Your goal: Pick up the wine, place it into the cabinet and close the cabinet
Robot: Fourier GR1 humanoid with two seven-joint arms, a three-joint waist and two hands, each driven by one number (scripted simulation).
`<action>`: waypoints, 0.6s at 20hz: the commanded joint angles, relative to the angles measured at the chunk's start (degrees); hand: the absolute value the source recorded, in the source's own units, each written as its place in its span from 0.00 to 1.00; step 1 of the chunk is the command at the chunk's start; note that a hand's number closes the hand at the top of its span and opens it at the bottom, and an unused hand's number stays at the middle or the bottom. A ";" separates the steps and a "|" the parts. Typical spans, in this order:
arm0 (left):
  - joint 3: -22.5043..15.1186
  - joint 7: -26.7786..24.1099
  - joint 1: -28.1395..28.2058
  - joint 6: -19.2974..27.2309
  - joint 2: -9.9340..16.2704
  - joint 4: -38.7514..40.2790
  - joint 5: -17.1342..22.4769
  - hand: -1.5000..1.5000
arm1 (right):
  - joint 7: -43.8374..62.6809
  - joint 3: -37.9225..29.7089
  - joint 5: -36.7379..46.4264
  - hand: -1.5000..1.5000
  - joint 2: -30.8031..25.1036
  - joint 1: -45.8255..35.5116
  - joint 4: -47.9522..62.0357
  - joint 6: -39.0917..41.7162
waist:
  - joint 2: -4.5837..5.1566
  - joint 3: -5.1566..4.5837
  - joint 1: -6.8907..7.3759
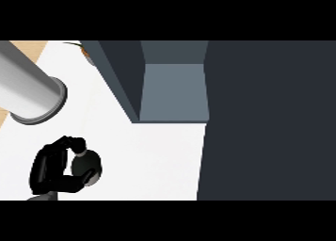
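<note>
Wine (85,165) sits on the white counter (149,160), well to the left of the open cabinet (172,89) and nearer to me than its front edge. I see my left hand (53,165) curled around the dark bottle, fingers on one side and thumb below it. A grey cylindrical object stands further left of the cabinet. My right hand is out of sight.

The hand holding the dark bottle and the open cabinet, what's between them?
Only bare white counter lies between the left hand, curled around the wine, and the open cabinet, in the head view.
</note>
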 commanded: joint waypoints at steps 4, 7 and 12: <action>-2.71 9.60 3.65 -0.51 -3.62 -16.87 5.13 1.00 | 2.41 -3.69 -8.28 0.00 -0.79 2.63 -6.21 1.17 | -0.13 0.02 0.02; -3.90 15.26 4.20 -0.81 -3.20 -23.21 6.96 1.00 | 4.29 1.98 -2.81 0.00 1.91 -0.34 -5.60 -1.89 | -0.03 -0.04 0.15; -8.21 21.27 6.26 2.23 -5.56 -31.89 6.40 1.00 | -1.03 0.05 -3.59 0.00 1.51 3.65 -4.06 1.37 | 0.08 -0.03 -0.03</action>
